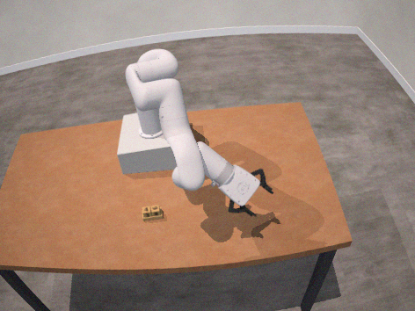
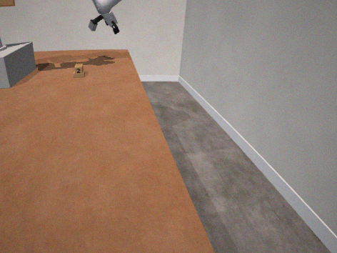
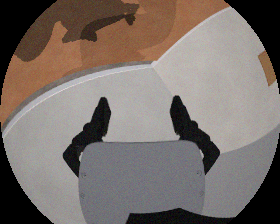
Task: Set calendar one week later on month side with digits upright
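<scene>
Nearest the lens in my wrist view is the pincer (image 1: 264,204) (image 2: 104,27) (image 3: 140,103), grey housing at 6 o'clock, its two dark fingers reaching toward 12. Fingers spread wide, nothing between them; pale wall (image 3: 130,122) shows through the gap. Tabletop (image 1: 79,185) (image 2: 93,133) (image 3: 50,65) fills the stretch from about 10 to 12 in that view, with a dark shadow of my arm (image 1: 176,115) (image 2: 107,1) across it. Top view next, 12 at the upper edge of the frame: arm rises from a pale mounting block (image 1: 142,161) (image 2: 23,63), then slants out toward 4 o'clock, pincer up in the air, well apart from the calendar. Calendar tray (image 1: 152,219) (image 2: 78,75) lies flat on the tabletop, at 6 o'clock from the block and roughly 9 o'clock from the pincer. Two cubes sit in it side by side, a left cube (image 1: 146,212) and a right cube (image 1: 156,210); markings on their upper faces too small for me to read surely. Exterior view gives one cube face (image 2: 78,70) with an upright dark 2. Month's name and the date on its side: can't make out from here.
</scene>
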You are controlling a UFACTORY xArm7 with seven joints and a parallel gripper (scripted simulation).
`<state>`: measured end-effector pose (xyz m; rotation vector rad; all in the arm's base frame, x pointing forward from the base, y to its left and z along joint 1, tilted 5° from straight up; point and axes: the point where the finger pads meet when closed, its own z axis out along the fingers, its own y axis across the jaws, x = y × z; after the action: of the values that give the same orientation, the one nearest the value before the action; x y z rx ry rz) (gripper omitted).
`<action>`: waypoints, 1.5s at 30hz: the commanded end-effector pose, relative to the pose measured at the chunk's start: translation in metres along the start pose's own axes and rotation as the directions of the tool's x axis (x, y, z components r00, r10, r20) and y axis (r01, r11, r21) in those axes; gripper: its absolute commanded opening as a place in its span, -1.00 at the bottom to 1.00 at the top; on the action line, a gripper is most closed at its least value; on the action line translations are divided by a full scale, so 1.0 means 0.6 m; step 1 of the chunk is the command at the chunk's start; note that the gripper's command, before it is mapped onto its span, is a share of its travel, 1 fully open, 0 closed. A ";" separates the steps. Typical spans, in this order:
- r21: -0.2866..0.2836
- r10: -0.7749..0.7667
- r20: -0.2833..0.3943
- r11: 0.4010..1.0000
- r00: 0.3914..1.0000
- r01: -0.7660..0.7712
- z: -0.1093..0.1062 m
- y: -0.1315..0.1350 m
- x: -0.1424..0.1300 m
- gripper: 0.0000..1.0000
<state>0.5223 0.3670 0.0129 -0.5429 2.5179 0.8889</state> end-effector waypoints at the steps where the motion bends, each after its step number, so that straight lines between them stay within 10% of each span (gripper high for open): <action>1: -0.001 -0.002 0.004 1.000 1.000 0.002 -0.002 0.002 -0.004 1.00; 20: 0.013 -0.001 -0.012 1.000 1.000 0.002 -0.007 -0.008 0.006 1.00; 31: 0.239 0.080 -0.221 0.971 0.972 -0.026 -0.124 -0.160 0.138 1.00; 45: 0.427 0.214 -0.320 0.902 0.923 -0.062 -0.258 -0.260 0.229 1.00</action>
<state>0.4557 0.1516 -0.0270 -0.4410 2.9350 0.3801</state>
